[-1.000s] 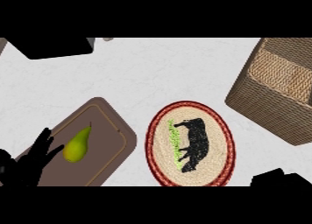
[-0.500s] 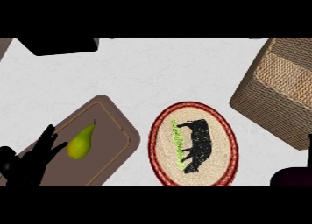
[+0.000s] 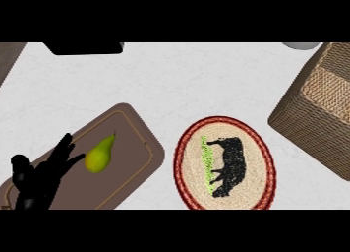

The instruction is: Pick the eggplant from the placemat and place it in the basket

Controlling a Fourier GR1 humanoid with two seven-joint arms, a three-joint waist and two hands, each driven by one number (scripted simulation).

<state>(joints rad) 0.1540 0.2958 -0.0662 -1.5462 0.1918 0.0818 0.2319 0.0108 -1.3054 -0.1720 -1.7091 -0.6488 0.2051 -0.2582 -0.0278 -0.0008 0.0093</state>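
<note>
**Left hand rests open over the brown board; eggplant is out of view**

The left hand (image 3: 40, 174) shows at the lower left of the head view, black, fingers straight and spread, holding nothing. It sits over the near end of a brown cutting board (image 3: 131, 162) with rounded corners, which lies at a slant across the white counter (image 3: 185, 83). Just beside the fingertips, on the board, lies a yellow-green pear (image 3: 100, 155), its stem pointing up and away from the hand; I cannot tell whether a finger touches it.

To the right of the board, close to its edge, lies the oval woven placemat (image 3: 261, 157) with a dark red rim. On its middle is an animal figure (image 3: 230, 167), a dark, nearly black shape with a strip of bright green along its left side. The right hand has the eggplant, out of view.

Farther right and higher stands the wicker basket (image 3: 330, 113), set apart from the placemat. A black object (image 3: 83, 47) sits at the top edge. The right hand does not show
</note>
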